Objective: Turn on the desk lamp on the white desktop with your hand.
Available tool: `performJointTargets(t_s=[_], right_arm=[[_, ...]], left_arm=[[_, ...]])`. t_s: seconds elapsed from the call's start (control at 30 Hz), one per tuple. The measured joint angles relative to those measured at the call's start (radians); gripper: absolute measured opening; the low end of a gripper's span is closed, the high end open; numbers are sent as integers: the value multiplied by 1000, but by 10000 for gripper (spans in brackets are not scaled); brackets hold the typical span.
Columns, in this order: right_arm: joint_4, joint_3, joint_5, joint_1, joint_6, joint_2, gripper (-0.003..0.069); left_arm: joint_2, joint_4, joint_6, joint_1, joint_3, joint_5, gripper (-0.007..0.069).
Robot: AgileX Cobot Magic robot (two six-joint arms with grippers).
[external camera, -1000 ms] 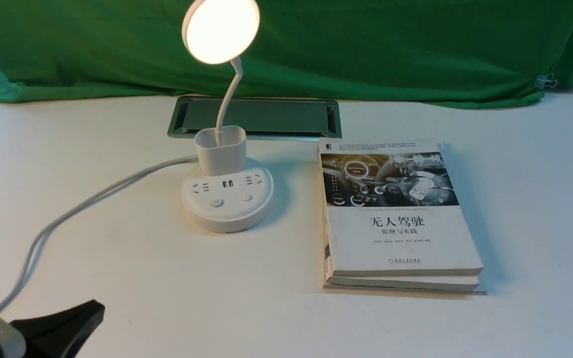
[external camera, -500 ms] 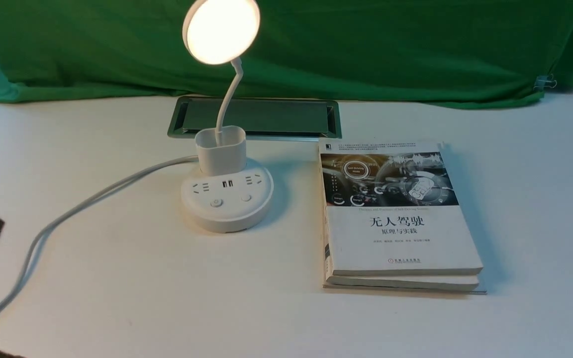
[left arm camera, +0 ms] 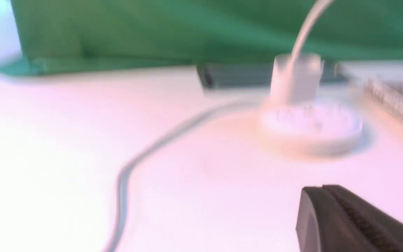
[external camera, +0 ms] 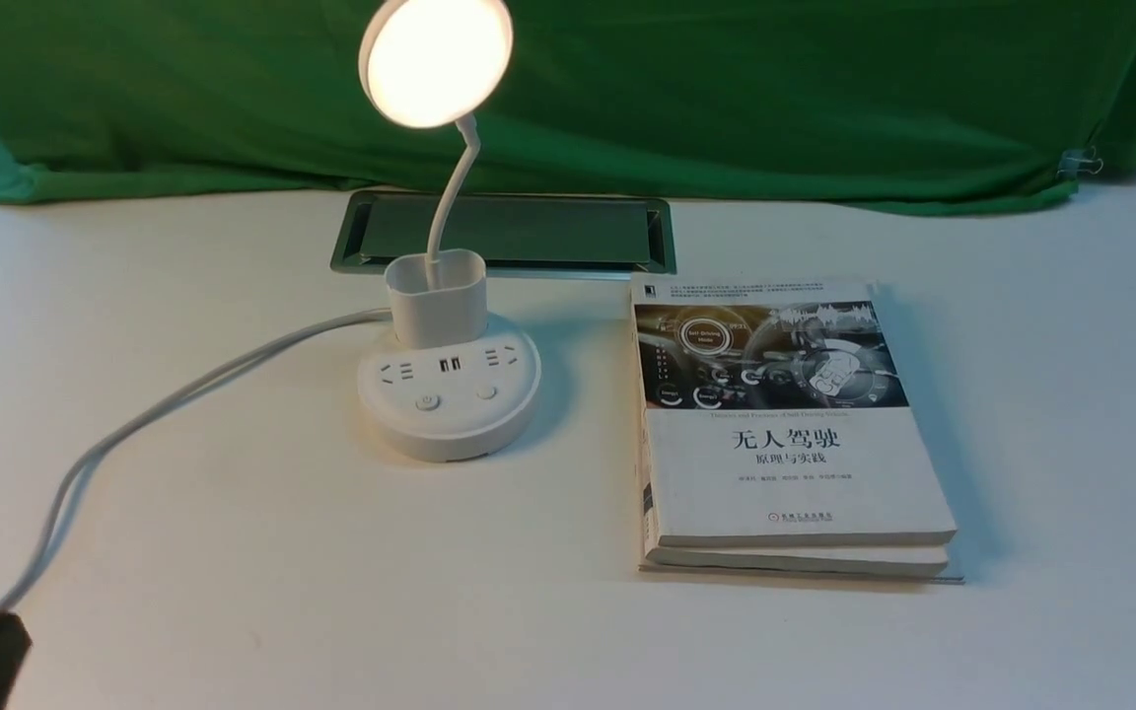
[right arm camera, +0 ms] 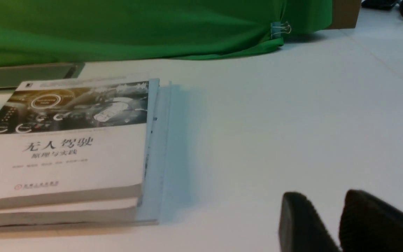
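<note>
- Since the earlier frame, your left end effector [left arm camera: 321,186] has moved in the front view: its dark tip now sits lower, near the bottom left corner, well apart from the desk lamp [external camera: 437,320]. The lamp and the books [external camera: 793,463] look unmoved.
- Your left end effector has its fingers together, with nothing seen between them. Your right end effector [right arm camera: 325,193] shows a narrow gap between its fingers, and it holds nothing that you can see.
- You find the lamp on the desk [external camera: 331,552], left of the books and in front of the cable slot [external camera: 568,232]. Its disc head [external camera: 440,61] is lit, so I judge the task is reached and you may only need to keep the arms away.
- If you press the power button [external camera: 428,402] again, the light may go off or change; the cause would be one touch too many.
- If you sweep the left arm low, it could catch the grey cord [external camera: 134,424], which runs toward that same corner, and drag or turn the base [external camera: 450,439].
- If you knock the thin neck [external camera: 455,187], the head could swing, because the neck looks easy to bend.
- The lamp stands upright, so its long axis goes up from the base through the oval cup [external camera: 438,318] and the curved neck. The bright face of the head looks toward the robot's side, somewhat tilted. The buttons are also on the near side, and the cord leaves toward your left.
</note>
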State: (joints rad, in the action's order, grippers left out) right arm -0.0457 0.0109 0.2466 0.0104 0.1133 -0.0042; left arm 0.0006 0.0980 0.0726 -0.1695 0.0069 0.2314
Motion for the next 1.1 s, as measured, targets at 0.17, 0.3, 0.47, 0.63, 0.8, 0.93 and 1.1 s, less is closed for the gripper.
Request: performJointTargets(t_s=[0.17, 0.3, 0.47, 0.63, 0.8, 0.93, 1.1], right_arm=[[0, 0, 0, 0, 0, 0, 239], [0, 0, 0, 0, 0, 0, 239], [0, 0, 1, 0, 0, 0, 239], [0, 0, 1, 0, 0, 0, 239], [0, 0, 1, 0, 0, 0, 239], [0, 0, 1, 0, 0, 0, 239], [0, 0, 1, 0, 0, 0, 239]], left_arm=[[-2, 0, 0, 1, 0, -3, 1], [-3, 0, 0, 1, 0, -3, 1], [-3, -4, 1, 1, 0, -4, 1], [-3, -7, 2, 1, 0, -4, 1], [-3, -8, 1, 1, 0, -4, 1], [-3, -11, 1, 1, 0, -4, 1], [-3, -46, 1, 1, 0, -4, 2]])
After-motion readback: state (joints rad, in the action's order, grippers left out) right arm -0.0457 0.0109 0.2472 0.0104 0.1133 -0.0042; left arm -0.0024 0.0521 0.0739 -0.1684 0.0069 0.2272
